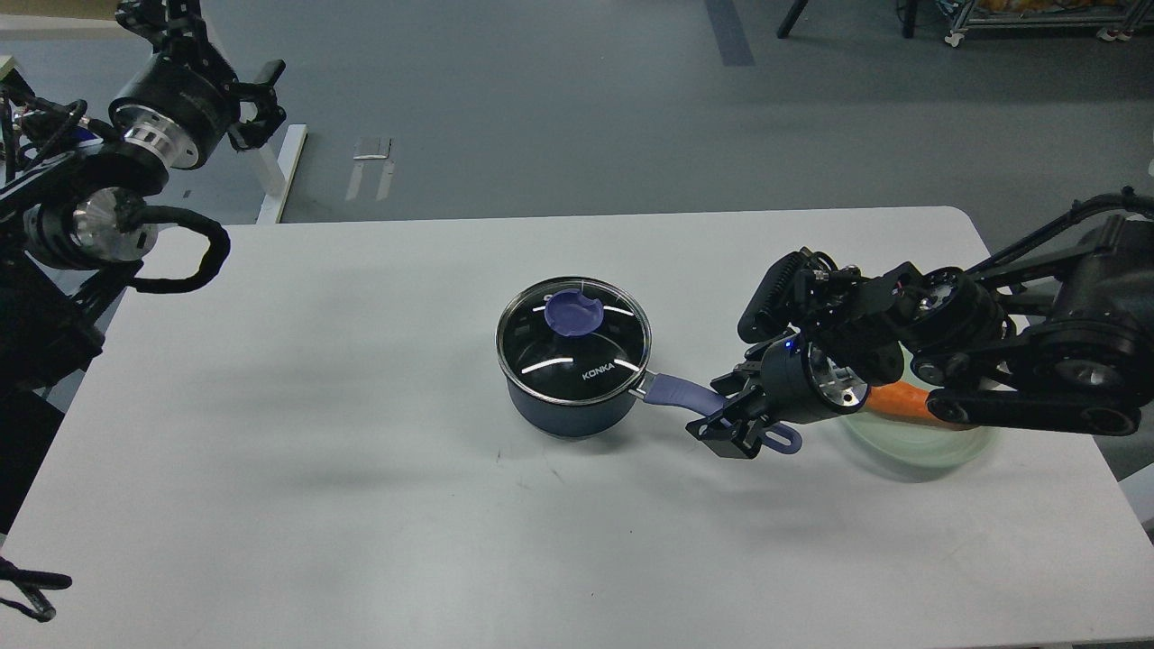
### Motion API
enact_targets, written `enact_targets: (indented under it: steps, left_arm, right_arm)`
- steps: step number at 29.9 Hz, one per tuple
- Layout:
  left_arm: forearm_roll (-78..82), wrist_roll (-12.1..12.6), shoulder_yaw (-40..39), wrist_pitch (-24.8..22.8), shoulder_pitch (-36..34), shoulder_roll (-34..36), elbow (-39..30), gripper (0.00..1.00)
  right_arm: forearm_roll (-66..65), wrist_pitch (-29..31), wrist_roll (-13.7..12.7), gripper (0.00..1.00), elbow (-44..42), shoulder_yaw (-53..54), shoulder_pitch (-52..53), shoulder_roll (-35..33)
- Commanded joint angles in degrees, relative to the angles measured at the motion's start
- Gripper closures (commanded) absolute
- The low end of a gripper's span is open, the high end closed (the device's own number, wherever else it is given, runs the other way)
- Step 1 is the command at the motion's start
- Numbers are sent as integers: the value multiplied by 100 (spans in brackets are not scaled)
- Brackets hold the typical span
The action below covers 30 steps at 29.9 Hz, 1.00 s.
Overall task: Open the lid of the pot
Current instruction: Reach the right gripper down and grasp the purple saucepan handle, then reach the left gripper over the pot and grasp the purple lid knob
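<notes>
The dark-blue pot (570,406) stands mid-table with the glass lid (572,340) seated on it, purple-blue knob (574,313) on top. Its lavender handle (672,391) points right and toward me. My right gripper (727,415) is low at the handle's outer part, open, with one finger above the handle and one below it; the handle's end hole is partly hidden behind it. My left gripper (255,101) is raised far off at the top left, open and empty, well away from the pot.
A pale green plate (911,446) with an orange carrot (892,402) sits right of the pot, largely hidden by my right arm (992,361). The white table (361,505) has its right edge just beyond the plate.
</notes>
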Motion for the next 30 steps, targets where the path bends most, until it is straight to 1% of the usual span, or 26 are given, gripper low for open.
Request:
enact_targets:
  steps: [1, 4, 6, 9, 13, 17, 20, 21, 22, 24, 27, 30]
  left_arm:
    - [44, 15, 9, 10, -8, -15, 0, 1]
    - [446, 15, 0, 54, -8, -59, -9, 1]
    - [886, 15, 0, 54, -17, -76, -114, 1]
    - [1483, 6, 0, 63, -26, -103, -421, 1]
    - [2319, 6, 0, 89, -35, -129, -870, 1]
    - [3600, -3, 0, 203, -43, -252, -1326, 1]
    - [3946, 6, 0, 326, -43, -287, -1442, 1]
    - [4686, -2, 0, 587, -104, -357, -1746, 1]
    - [4963, -3, 0, 625, -114, -366, -1836, 1]
    - [5587, -37, 9, 625, -114, -401, -2091, 1]
    - [6641, -152, 148, 634, -114, -402, -2609, 1]
    - [7792, -143, 465, 651, -114, -410, -2874, 1]
  right_arm:
    - [15, -4, 2, 57, 0, -3, -16, -8]
    - [23, -4, -6, 66, 9, -3, -25, -52]
    - [41, -4, -7, 74, 0, -3, -34, -61]
    - [50, -4, 2, 80, 9, -3, -25, -61]
    - [59, -4, 2, 80, 9, -3, -25, -52]
    - [67, -4, -7, 85, 0, 6, -25, -52]
    - [67, -4, -7, 87, -8, 6, -25, -52]
    - [76, 5, -7, 89, 0, 6, -16, -52]
    - [76, 5, -15, 90, 0, 6, -16, -52]
    - [85, 13, -15, 90, 0, 6, 10, -52]
    - [94, 13, -15, 90, -8, 15, 36, -34]
    - [103, 22, -15, 90, -8, 23, 45, -17]
